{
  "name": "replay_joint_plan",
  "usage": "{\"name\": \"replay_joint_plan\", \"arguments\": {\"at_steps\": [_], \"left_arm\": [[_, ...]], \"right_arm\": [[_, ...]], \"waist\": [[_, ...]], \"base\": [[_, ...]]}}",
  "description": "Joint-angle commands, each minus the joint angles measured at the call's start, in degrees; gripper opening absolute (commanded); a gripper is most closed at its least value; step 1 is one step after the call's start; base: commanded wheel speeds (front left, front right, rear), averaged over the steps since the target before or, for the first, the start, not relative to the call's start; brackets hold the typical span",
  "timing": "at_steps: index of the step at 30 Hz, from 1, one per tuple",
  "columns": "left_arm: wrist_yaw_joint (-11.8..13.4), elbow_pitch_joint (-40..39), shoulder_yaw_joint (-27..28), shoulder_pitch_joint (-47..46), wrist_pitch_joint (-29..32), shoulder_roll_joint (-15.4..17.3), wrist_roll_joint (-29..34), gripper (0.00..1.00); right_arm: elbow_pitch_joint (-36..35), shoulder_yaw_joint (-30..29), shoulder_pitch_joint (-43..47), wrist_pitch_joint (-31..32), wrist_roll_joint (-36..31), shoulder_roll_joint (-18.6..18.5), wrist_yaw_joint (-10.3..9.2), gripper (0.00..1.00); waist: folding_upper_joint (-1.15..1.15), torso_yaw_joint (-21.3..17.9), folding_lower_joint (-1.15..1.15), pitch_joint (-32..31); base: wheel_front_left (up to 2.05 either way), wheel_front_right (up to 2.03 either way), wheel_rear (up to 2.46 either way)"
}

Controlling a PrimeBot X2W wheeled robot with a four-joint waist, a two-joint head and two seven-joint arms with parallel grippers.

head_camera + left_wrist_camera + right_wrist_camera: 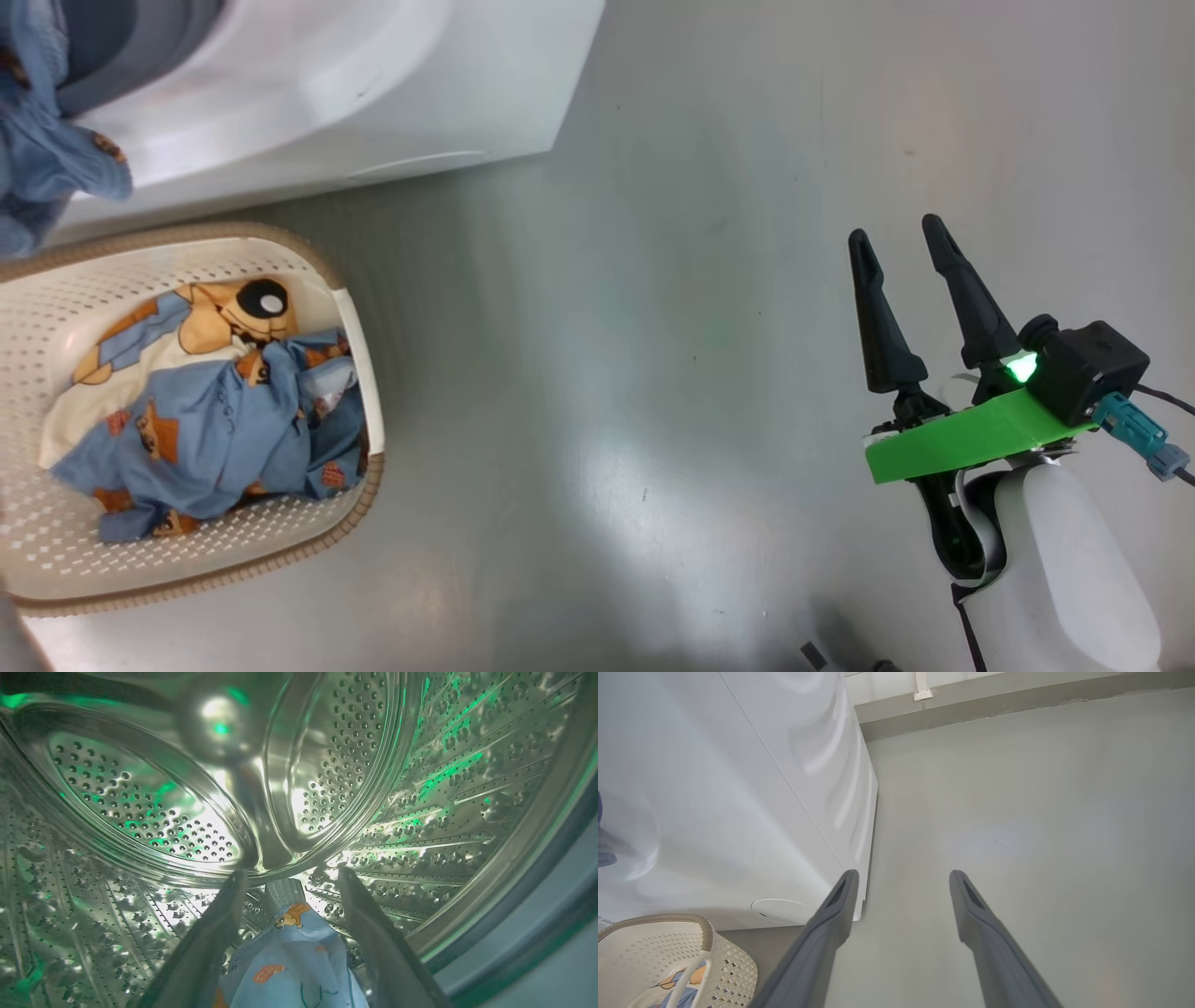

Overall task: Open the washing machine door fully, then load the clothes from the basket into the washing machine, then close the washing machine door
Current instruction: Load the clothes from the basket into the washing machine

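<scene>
Lying lengthwise between wide jaws of left gripper [292,872], clothes [289,963] pointing into drum [140,802], right gripper [896,227] jaws spread over floor [653,327]

The right claw [898,233] sits at 4 o'clock in the head view, fingers apart, tips toward 12, empty; its pale forearm [1064,551] runs toward 5 o'clock; the left claw [293,872] is spread wide.

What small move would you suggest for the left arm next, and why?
Probably draw the left gripper straight back out of the drum: its jaws stand open, the blue garment lies loose between them, and more clothes wait in the basket.
</scene>
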Motion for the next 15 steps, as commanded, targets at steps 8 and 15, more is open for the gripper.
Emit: {"name": "replay_joint_plan", "arguments": {"at_steps": [8,15], "left_arm": [[3.28,-13.1,0.15,14.35,-1.64,-0.72,0.34,1.0],[4.91,-19.99,1.07,23.97,-3.09,-3.0,-0.75,1.0]], "right_arm": [[-1.65,0.39,3.16,-0.27,-1.86,0.31,0.16,1.0],[-1.85,0.88,3.39,-0.27,-2.15,0.31,0.16,1.0]], "waist": [[0.0,1.62,0.01,-1.57],[0.0,2.09,0.01,-2.04]], "base": [[0.0,0.0,0.0],[0.0,0.0,0.0]]}}
